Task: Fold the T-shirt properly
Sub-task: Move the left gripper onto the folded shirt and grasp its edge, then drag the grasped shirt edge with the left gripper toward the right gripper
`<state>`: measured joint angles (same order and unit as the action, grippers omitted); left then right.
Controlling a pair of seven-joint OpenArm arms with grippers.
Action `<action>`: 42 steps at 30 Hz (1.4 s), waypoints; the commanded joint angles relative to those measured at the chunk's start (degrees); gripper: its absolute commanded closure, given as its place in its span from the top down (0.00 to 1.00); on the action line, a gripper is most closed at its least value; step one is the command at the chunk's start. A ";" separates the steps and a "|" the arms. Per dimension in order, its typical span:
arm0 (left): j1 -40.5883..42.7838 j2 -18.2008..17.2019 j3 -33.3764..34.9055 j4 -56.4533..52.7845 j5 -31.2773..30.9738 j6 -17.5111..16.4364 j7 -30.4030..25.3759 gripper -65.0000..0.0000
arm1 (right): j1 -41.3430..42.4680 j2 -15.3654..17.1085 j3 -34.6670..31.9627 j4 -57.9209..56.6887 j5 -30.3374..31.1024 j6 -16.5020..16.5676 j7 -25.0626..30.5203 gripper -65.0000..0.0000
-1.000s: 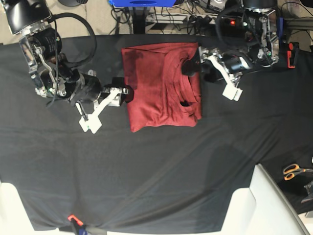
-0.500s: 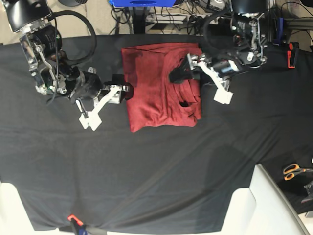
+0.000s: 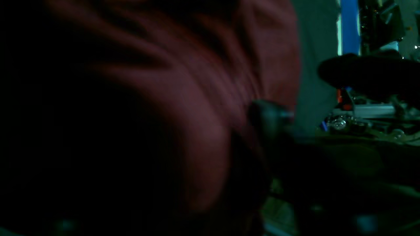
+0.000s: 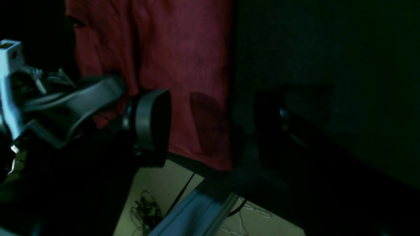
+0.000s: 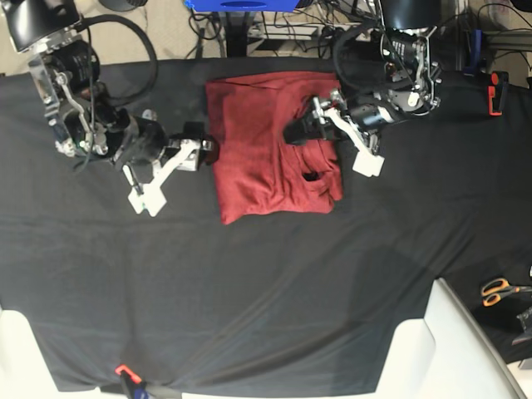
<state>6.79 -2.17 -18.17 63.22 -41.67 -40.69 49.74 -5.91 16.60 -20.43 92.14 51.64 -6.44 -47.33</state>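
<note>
Pinching only the top ply is the main risk I see: the left gripper sits on the bunched layers at the three o'clock side of the T-shirt, and a lift from there could drag one layer and undo the stack. Whether its claw has closed on cloth I cannot tell; the left wrist view shows only blurred maroon folds pressed against a dark finger.

A second risk is skew. The right gripper rests at the shirt's nine o'clock edge with its claw parted and nothing between the pads, one pad over the fabric and the other over the table cloth. If it grips late, I judge the soft knit may slide and fold crooked.

The T-shirt lies as a rough rectangle at twelve o'clock on the table, rumpled along its three o'clock side.

Count: one T-shirt, two grippers, one black table cloth, one pair of scissors far off at four o'clock.
</note>
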 commanded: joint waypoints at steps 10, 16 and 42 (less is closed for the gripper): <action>-0.24 0.02 0.20 -0.58 2.24 0.69 -0.37 0.00 | -3.01 4.37 0.34 3.91 1.07 0.50 8.61 0.56; -0.33 -0.77 0.81 1.35 2.51 0.69 1.74 0.00 | -3.27 4.72 0.34 3.47 0.89 0.50 9.13 0.56; -30.22 -18.97 59.98 10.05 24.13 0.69 8.24 0.00 | -3.10 4.45 0.34 3.47 0.89 0.15 9.22 0.56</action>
<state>-21.85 -21.04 42.41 72.31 -17.65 -39.53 57.93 -9.56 20.64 -20.36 94.76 52.14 -6.59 -38.70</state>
